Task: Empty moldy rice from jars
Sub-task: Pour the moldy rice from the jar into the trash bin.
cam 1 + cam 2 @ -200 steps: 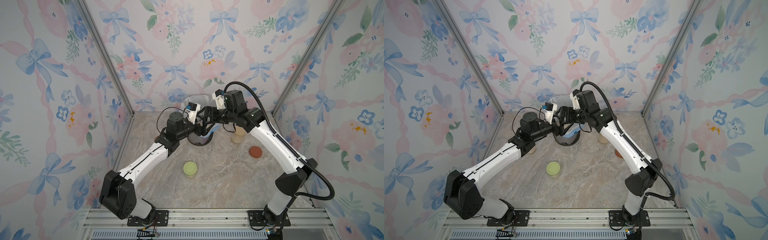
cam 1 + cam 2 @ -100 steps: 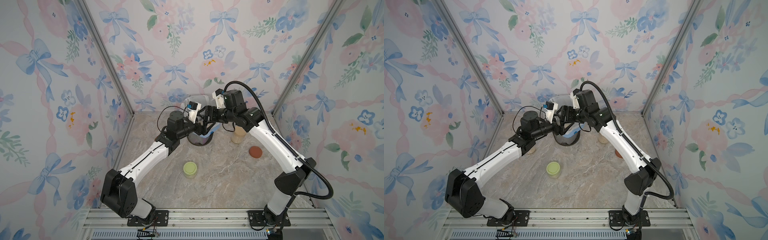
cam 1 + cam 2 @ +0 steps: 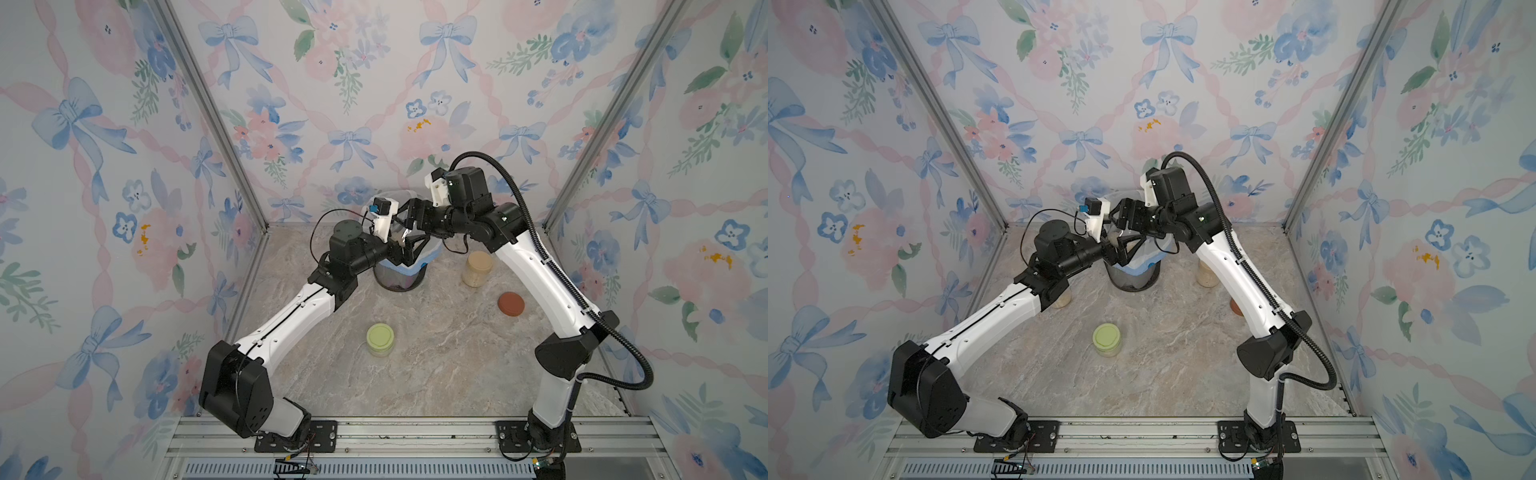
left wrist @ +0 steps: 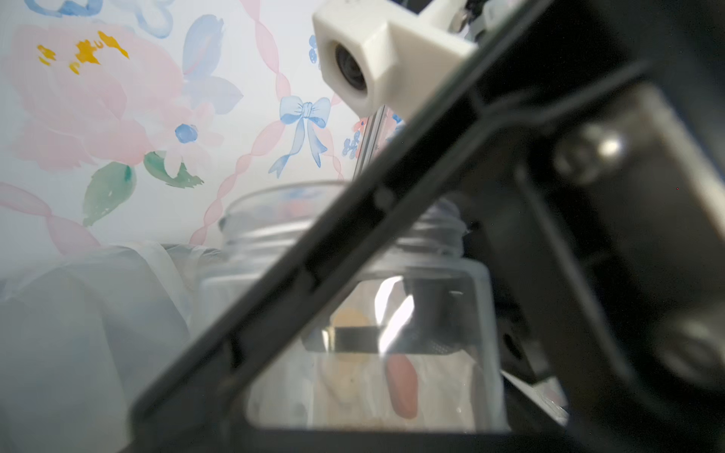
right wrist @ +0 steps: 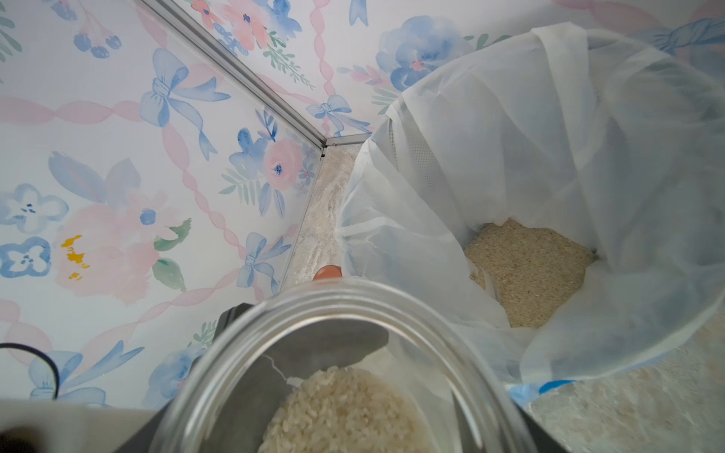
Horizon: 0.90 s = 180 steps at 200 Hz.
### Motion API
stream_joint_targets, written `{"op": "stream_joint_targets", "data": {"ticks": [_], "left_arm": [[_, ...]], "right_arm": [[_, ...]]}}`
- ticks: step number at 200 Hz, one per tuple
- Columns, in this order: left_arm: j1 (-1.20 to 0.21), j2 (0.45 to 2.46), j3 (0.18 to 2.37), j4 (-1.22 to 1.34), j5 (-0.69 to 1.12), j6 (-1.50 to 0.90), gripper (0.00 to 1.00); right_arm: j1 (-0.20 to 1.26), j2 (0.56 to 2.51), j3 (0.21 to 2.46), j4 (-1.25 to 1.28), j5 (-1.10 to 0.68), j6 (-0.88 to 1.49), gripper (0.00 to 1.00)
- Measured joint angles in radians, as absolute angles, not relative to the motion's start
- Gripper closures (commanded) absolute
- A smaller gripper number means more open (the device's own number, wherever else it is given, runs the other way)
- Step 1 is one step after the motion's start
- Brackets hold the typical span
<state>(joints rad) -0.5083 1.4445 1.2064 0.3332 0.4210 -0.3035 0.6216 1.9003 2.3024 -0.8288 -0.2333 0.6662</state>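
An open clear jar (image 5: 353, 310) with pale moldy rice (image 5: 341, 412) in it hangs over the bin, my right gripper (image 3: 405, 227) shut on it. It shows small in both top views (image 3: 1115, 237). My left gripper (image 3: 410, 250) stands open just beside it, its fingers spread apart; the left wrist view shows the jar's glass wall (image 4: 274, 243) very close. More rice (image 5: 525, 270) lies in the bin's white liner (image 5: 510, 137). On the table stand a green-lidded jar (image 3: 380, 338) and a beige-lidded jar (image 3: 478, 268). A third jar (image 3: 1061, 301) is half hidden under my left arm.
The dark mesh bin (image 3: 399, 280) stands at the back middle near the rear wall. A loose rust-red lid (image 3: 511, 303) lies on the table at the right, close to my right arm. Flowered walls close in three sides.
My right gripper has closed on the jar, and after that my left gripper's fingers have spread open off it. Both arms have stayed over the bin.
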Motion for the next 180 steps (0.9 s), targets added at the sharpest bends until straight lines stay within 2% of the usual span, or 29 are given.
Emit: {"op": "stream_joint_targets", "data": {"ticks": [83, 180], "left_arm": [[-0.469, 1.437, 1.134, 0.49, 0.348, -0.289, 0.02], [-0.442, 1.518, 1.002, 0.981, 0.275, -0.37, 0.02]], "right_arm": [[0.564, 1.998, 2.378, -0.767, -0.366, 0.876, 1.0], [0.538, 2.08, 2.44, -0.661, -0.479, 1.132, 1.0]]}}
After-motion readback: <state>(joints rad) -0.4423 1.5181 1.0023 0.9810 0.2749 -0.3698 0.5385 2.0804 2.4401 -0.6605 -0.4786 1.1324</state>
